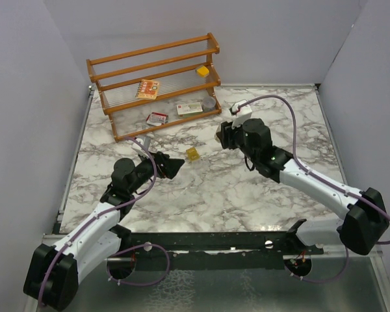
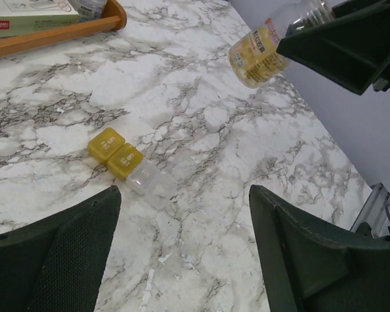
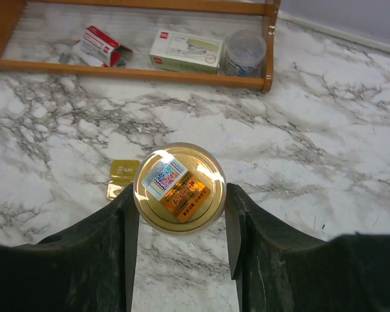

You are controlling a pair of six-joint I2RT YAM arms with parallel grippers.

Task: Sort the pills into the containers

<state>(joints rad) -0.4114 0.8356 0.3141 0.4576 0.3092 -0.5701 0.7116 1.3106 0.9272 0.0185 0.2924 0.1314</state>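
My right gripper [image 3: 181, 195] is shut on a round amber-tinted jar [image 3: 179, 188] with a printed label, held above the marble table; the same jar [image 2: 259, 55] hangs in the air at the top of the left wrist view. The small squarish yellow box [image 2: 116, 153] lies on the table with a clear flap [image 2: 149, 185] beside it. It shows as a yellow speck [image 1: 192, 153] between the arms and peeks out behind the jar [image 3: 123, 170]. My left gripper [image 2: 185, 260] is open just short of the box, nothing between its fingers. Loose pills are out of view.
A wooden rack [image 1: 157, 84] stands at the back left, holding flat card packets [image 3: 185, 51], a red-and-white packet [image 3: 99, 44] and a round clear plastic tub. Another small yellow thing [image 1: 202, 70] sits on its upper shelf. Grey walls close in the table.
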